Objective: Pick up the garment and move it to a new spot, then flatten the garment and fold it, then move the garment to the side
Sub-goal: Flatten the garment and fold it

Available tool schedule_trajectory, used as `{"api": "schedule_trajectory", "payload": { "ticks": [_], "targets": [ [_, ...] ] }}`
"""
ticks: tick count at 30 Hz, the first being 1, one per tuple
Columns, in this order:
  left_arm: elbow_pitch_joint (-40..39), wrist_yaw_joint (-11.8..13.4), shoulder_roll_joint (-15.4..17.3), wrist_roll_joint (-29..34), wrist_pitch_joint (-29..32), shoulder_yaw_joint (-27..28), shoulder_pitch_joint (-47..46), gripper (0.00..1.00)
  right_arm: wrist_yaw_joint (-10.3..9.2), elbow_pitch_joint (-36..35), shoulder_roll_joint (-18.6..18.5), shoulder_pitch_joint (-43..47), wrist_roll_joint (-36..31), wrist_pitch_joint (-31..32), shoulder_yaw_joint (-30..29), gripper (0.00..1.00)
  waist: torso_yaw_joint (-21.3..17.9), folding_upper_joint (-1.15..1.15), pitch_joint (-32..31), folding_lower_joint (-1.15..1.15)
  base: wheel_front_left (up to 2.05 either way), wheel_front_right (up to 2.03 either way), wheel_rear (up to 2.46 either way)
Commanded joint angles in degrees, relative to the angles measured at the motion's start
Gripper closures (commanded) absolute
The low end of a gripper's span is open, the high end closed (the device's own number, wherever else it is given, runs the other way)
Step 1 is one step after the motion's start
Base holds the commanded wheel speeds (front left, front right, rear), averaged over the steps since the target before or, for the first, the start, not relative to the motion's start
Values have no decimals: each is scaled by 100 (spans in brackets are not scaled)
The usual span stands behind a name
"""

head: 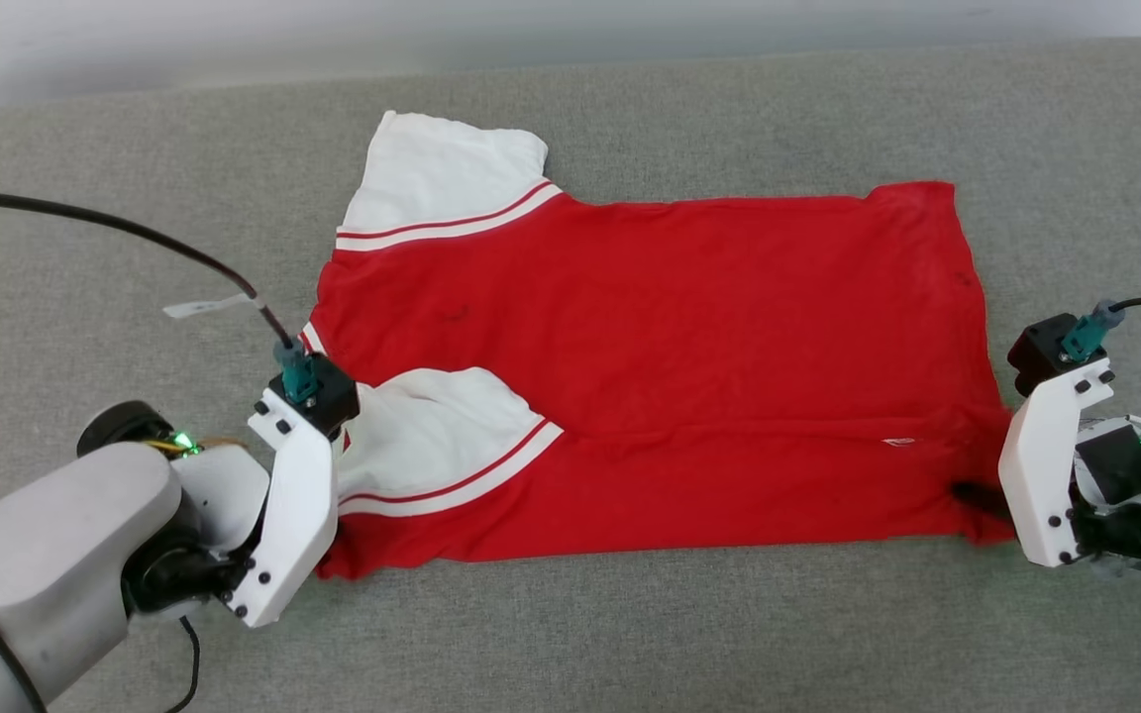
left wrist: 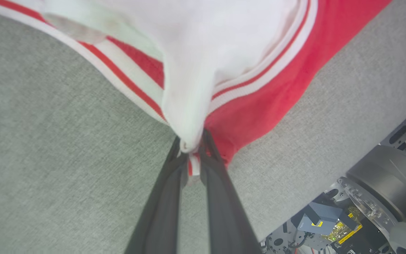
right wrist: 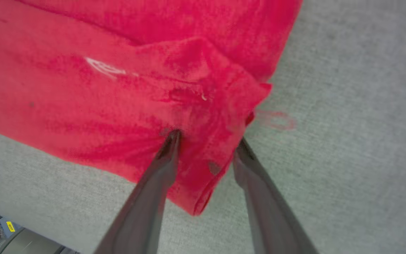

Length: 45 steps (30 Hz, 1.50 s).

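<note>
Red garment (right wrist: 83, 88), fingertip (right wrist: 247, 155) seemingly beneath

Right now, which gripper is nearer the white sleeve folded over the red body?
Left. The left gripper pinches the sleeve; the right gripper straddles a hem corner of the garment, at the opposite end.

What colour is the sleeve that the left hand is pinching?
The sleeve is white, edged with red-and-white stripes; left wrist view shows it best.

Open grey surface (head: 630, 634) all around the garment (head: 679, 376), black cable (head: 135, 231) arching over the left side
</note>
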Motion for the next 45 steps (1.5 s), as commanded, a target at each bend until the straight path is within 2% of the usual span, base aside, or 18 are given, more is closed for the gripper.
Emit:
{"api": "schedule_trajectory", "payload": {
  "ticks": [1,10,19,22,28,29,30,31,32,33,38,41,45],
  "targets": [
    [32,0,39,-67,-72,-23,113,100,0,-45,153,214,31,-113,179,100,-33,0,-123,0,0,0,0],
    [-88,0,275,-238,-181,-40,377,100,-1,-725,-454,307,282,-441,117,100,-73,0,-591,0,0,0,0],
    [-555,74,647,-393,-271,-42,763,100,-2,-1362,-1087,793,506,-419,11,100,-66,0,-753,0,0,0,0],
    [-646,139,670,-400,-266,-50,922,100,-2,-1456,-1114,974,512,-349,8,100,-75,0,-720,0,0,0,0],
    [-487,238,479,-337,-309,-56,1161,100,-2,-1219,-848,1191,368,-352,17,100,-81,0,-556,0,0,0,0],
    [-430,237,437,-322,-323,-54,1175,100,-2,-1149,-786,1197,316,-383,21,97,-78,0,-535,0,0,0,0],
    [-356,239,392,-319,-354,-48,1197,100,-2,-1096,-734,1198,272,-415,27,69,-75,0,-518,0,0,0,0],
    [-302,241,356,-336,-393,-29,1209,80,-2,-1045,-679,1194,247,-459,26,65,-73,0,-507,0,0,0,0],
    [-257,237,329,-332,-458,-2,1198,29,-2,-1003,-614,1183,227,-532,0,56,-73,0,-503,0,0,0,0],
    [-211,238,315,-342,-516,40,1171,0,-2,-973,-568,1166,192,-628,-40,0,-72,0,-506,0,0,0,0],
    [-139,197,388,-298,-708,195,940,0,-1,-1051,-569,1052,-93,-1283,-173,0,-59,0,-639,0,0,0,0],
    [-131,223,467,-353,-844,352,832,0,-2,-1200,-607,1007,-364,-1952,-362,0,-71,0,-723,0,0,0,0],
    [-97,243,543,-246,-1115,596,573,0,-2,-1361,-426,1001,-755,-2882,-820,0,-131,0,-765,0,0,0,0]
  ]
}}
